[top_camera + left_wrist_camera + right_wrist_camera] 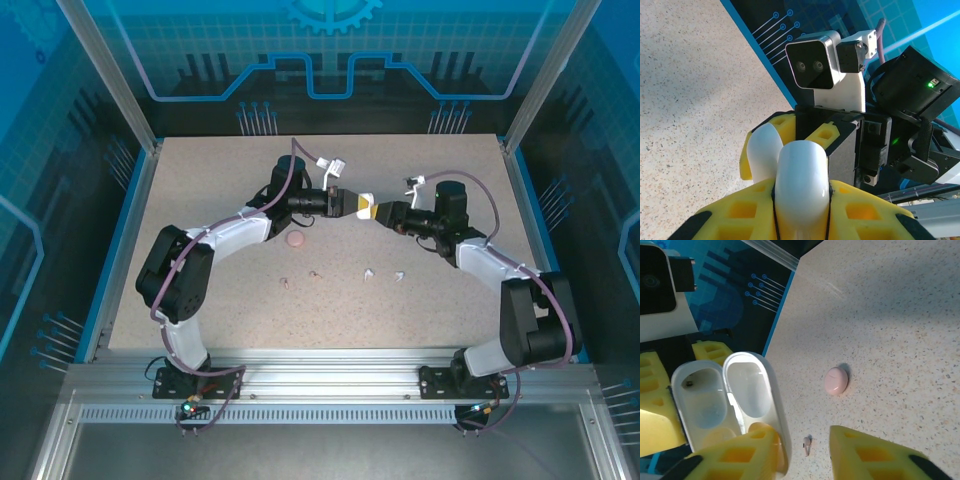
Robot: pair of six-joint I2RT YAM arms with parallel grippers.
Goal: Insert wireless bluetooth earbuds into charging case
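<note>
Spanning the middle of the top view, the table (200, 180) carries everything except the white case (725, 395), which hangs open above its upper centre. The left gripper (350, 202) has its fingers clamped on that case. The right gripper (380, 211) meets it from the right, fingers apart, one beside the lid's edge. The pink case (296, 240) lies shut just below and left of them. Lower down, in a loose row, lie the pinkish earbuds (284, 282) and the white earbuds (367, 272), none seated. The step in hand looks like passing the open case from the left gripper to the right. Next, the right fingers would need to close on the white case and take it from the left gripper.
</note>
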